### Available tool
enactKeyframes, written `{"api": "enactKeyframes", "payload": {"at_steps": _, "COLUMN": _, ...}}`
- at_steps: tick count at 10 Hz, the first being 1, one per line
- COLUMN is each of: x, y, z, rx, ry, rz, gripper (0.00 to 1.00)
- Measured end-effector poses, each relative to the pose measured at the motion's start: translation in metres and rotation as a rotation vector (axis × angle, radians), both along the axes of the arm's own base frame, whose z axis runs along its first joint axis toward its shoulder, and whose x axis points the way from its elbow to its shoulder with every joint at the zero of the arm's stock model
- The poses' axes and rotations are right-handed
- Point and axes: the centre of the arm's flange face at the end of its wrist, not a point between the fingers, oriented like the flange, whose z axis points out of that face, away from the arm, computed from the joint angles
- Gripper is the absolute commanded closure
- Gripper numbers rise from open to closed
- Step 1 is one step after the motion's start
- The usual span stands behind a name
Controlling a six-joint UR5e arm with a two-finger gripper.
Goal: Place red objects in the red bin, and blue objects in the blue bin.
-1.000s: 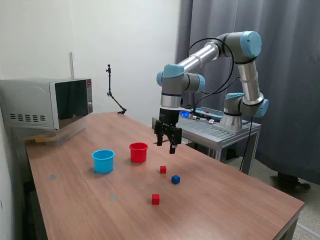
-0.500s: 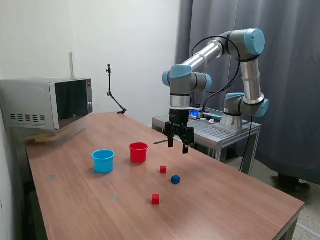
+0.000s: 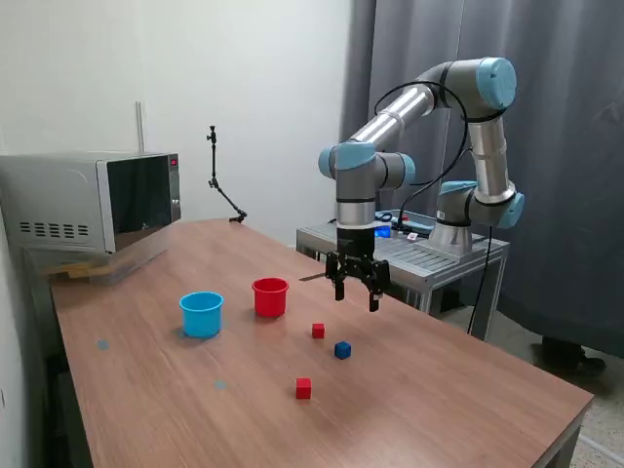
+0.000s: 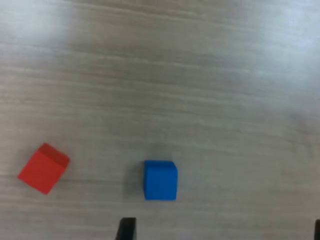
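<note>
three cubes are lying loose on the bench, right of the blue bin and red bin: red cube, blue cube, red cube. the gripper, spread and empty, is swinging rightward from the red bin to hover over the blue cube, likely its next pick.

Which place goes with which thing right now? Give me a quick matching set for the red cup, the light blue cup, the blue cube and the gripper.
Column one:
1. red cup
2. light blue cup
3. blue cube
4. gripper

Column two:
A. in the air above the table, holding nothing
B. on the table between the two red cubes in the exterior view
C. farthest toward the exterior view's left, nearest the microwave
D. upright between the other cup and the arm

Pairs: 1-D, 2-C, 3-B, 4-A
</note>
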Motion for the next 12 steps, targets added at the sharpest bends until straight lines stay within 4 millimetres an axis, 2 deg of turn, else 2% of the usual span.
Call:
{"api": "enactKeyframes", "payload": {"at_steps": 3, "x": 0.0, "y": 0.0, "z": -0.024, "rx": 0.0, "ry": -0.026, "rz": 0.047, "gripper": 0.0}}
{"api": "enactKeyframes", "payload": {"at_steps": 12, "x": -0.012, "y": 0.0, "z": -0.072, "rx": -0.001, "ry": -0.036, "rz": 0.097, "gripper": 0.0}}
